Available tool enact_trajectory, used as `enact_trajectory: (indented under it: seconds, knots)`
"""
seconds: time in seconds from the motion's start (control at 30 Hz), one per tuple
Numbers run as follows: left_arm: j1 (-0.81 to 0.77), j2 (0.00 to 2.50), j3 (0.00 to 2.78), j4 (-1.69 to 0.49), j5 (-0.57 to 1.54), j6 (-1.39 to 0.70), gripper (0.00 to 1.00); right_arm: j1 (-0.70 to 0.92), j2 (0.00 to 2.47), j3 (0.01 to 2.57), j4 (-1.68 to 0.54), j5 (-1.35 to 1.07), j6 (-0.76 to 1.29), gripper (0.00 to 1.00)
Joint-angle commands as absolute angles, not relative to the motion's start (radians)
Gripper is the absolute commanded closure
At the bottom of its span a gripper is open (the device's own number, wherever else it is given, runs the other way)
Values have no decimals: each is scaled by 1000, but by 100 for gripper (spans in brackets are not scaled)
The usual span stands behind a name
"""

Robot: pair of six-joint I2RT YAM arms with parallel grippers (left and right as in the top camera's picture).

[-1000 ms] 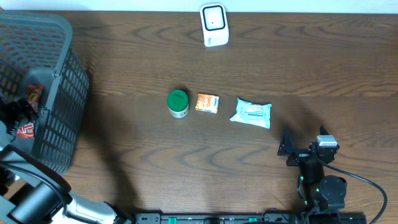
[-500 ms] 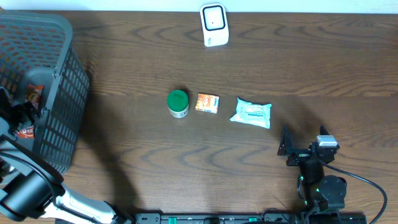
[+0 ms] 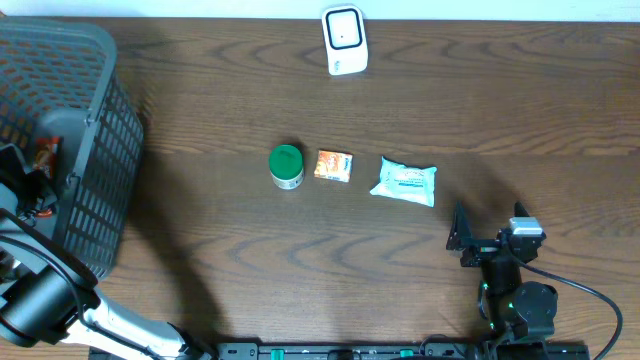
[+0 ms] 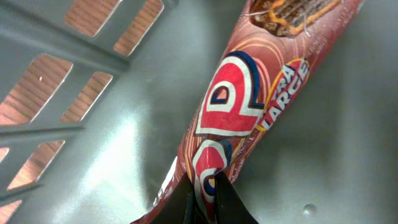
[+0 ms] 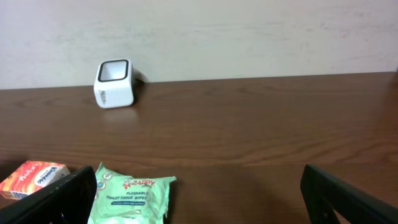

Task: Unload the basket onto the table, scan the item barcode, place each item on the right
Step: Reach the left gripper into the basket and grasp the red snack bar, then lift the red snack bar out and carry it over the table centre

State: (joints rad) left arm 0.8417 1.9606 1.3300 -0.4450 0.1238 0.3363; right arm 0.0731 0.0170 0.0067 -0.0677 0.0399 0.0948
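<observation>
A red snack bar wrapper (image 4: pixel 249 99) with large lettering lies on the grey basket floor (image 4: pixel 93 155). My left gripper (image 4: pixel 208 200) is shut on the wrapper's near end, with the foil pinched between both black fingers. From overhead the left gripper (image 3: pixel 27 183) is inside the basket (image 3: pixel 95 120) at the far left, beside the wrapper (image 3: pixel 46 152). The white barcode scanner (image 3: pixel 344 40) stands at the table's back edge and shows again as the scanner (image 5: pixel 114 83) in the right wrist view. My right gripper (image 3: pixel 487 228) rests open at the front right, holding nothing.
A green-lidded jar (image 3: pixel 286 166), an orange packet (image 3: pixel 333 165) and a pale green wipes pack (image 3: pixel 405 182) lie in a row mid-table. The wipes pack (image 5: pixel 130 196) and orange packet (image 5: pixel 32 177) sit to the left of the right gripper (image 5: pixel 202 205).
My left gripper has closed on the snack wrapper inside the basket, after shifting slightly deeper. The right arm has not moved.
</observation>
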Motion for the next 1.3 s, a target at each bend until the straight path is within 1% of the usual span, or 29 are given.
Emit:
enact_trajectory:
  seconds: [0.0,0.13,0.2,0.23,0.37,0.53,0.57,0.67,0.7,0.73,0.87,0.93,0.97,1.03,1.27]
  knots:
    - [839,1967,1332,-469,139,175,92,65,13,6,-72,39,89,1]
    - [838,1897,1332,-469,250,70,93,65,13,6,-72,39,89,1]
    - [838,1838,1335,-465,370,34,93,65,13,6,-72,39,89,1]
    - [838,1765,1337,-447,533,4,93,65,13,6,-72,39,89,1]
    - [838,1602,1337,-409,797,-97,92,65,13,6,-72,39,89,1]
    - [838,1446,1337,-450,888,-283,93,65,13,6,-72,39,89,1]
    - [833,1428,1337,-455,928,-308,93,65,13,6,-72,39,89,1]
    - [794,1397,1337,-455,1140,-335,93,65,13,6,-72,39,89,1]
    - [759,1397,1337,-460,1258,-335,92,65,13,6,-72,39,89,1]
    - [734,1400,1337,-469,1317,-335,93,65,13,6,-72,39,89,1]
    - [583,1419,1332,-496,1481,-326,93,65,13,6,-72,39,89,1]
    - [484,1427,1325,-496,1492,-303,92,65,13,6,-72,39,89,1]
    - [439,1431,1325,-496,1492,-269,94,65,13,6,-72,39,89,1]
    - [342,1439,1324,-497,1492,-197,93,65,13,6,-72,39,89,1]
    - [15,1510,1324,-496,1493,-146,93,65,13,6,-72,39,89,1]
